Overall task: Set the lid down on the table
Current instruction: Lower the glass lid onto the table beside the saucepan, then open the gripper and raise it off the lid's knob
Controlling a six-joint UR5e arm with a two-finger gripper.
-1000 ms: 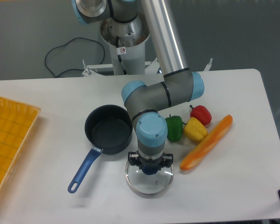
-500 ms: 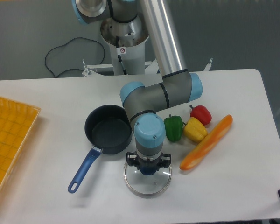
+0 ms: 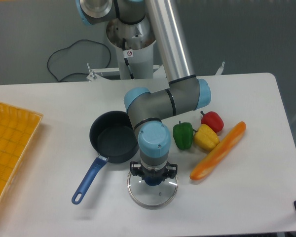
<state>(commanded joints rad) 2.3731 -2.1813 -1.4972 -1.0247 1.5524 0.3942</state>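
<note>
Near the front edge of the worktop [image 3: 49, 98], just in front of the dark blue saucepan [image 3: 114, 142], the lid [image 3: 152, 192] lies low under the claw [image 3: 153, 179], which points straight down over the dark blue knob. The wrist hides the fingers from above, so I cannot tell whether the claw is clenched on the knob or has let go, nor whether the metal rim is fully touching the white surface or hanging just above it. By the look of it, the step in hand is the set-down itself, close to done: the lid is already off the pan and over bare surface. The next move would call for a gentle last descent if any gap is left, then a clean release and a straight lift, so the glass is not dragged toward the pan's handle [image 3: 89, 180]. As for containers, the saucepan stands open and looks empty inside. At the left edge, the yellow-orange tray [image 3: 10, 143] is mostly cut off, with no contents clearly seen.
</note>
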